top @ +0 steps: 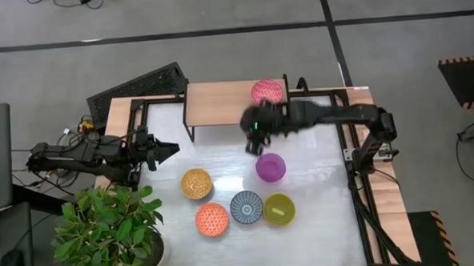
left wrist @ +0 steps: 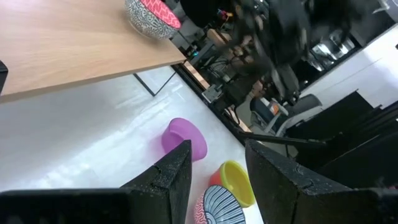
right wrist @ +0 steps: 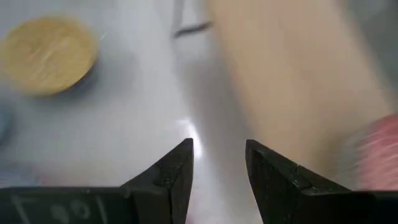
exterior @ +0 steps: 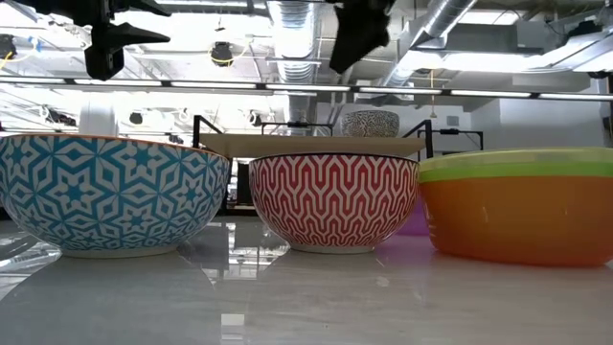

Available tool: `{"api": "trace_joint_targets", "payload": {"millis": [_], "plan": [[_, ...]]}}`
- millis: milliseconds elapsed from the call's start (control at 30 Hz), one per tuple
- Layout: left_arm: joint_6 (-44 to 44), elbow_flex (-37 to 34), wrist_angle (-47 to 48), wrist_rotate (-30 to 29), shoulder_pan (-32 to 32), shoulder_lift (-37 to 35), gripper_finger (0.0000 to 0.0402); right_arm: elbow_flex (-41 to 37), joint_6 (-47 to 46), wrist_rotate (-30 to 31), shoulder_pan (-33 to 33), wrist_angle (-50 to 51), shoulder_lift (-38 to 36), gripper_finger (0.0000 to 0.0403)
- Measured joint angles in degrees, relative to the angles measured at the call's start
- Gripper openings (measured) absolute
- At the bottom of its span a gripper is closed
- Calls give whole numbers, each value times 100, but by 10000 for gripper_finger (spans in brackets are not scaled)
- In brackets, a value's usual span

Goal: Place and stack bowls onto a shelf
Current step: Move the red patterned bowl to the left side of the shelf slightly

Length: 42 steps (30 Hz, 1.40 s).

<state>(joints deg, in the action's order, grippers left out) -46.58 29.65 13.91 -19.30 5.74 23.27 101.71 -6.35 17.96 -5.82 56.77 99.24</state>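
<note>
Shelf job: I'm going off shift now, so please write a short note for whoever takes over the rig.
Left gripper: open, empty, waiting at the table's left side.
Right gripper: open, empty, in front of the shelf, above the purple bowl.
Done: pink bowl sits on the shelf's right end.
Left: purple, yellow speckled bowl, orange bowl, blue-grey bowl and olive-yellow bowl, all on the table.

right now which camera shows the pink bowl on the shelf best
The high view: the pink bowl sits whole on the shelf, right end. Left wrist view cuts off its top, low view shows only its patterned side, right wrist view a blur.
</note>
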Motion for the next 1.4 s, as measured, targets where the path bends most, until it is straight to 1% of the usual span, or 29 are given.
{"api": "trace_joint_targets", "payload": {"millis": [100,233,300,433,533,667,900,967,1067,1233,1400], "plan": [[30,0,7,-1,2,-2,135,146,449,6,-591,308,-9,173],[30,0,60,-4,0,-2,135,140,985,-57,-1266,373,-4,173],[40,0,87,-4,0,0,135,142,1184,-265,-1500,333,8,173],[93,0,90,-51,1,-2,135,140,1398,-750,-1763,366,48,173],[97,0,89,-95,0,0,135,140,1579,-1031,-1802,354,39,173],[254,0,86,-101,0,0,135,140,1909,-1055,-1795,348,43,183],[262,0,81,-212,0,-1,135,-91,1997,-1095,-1841,263,39,235],[262,0,81,-213,1,0,135,-196,2002,-1087,-1834,246,39,244],[259,0,81,-213,0,0,135,-295,2026,-1080,-1830,172,44,245],[257,0,80,-248,0,-1,135,-302,2039,-928,-1888,-10,42,235],[259,0,79,-251,2,0,135,-302,2037,-1039,-2007,23,43,234]]}}
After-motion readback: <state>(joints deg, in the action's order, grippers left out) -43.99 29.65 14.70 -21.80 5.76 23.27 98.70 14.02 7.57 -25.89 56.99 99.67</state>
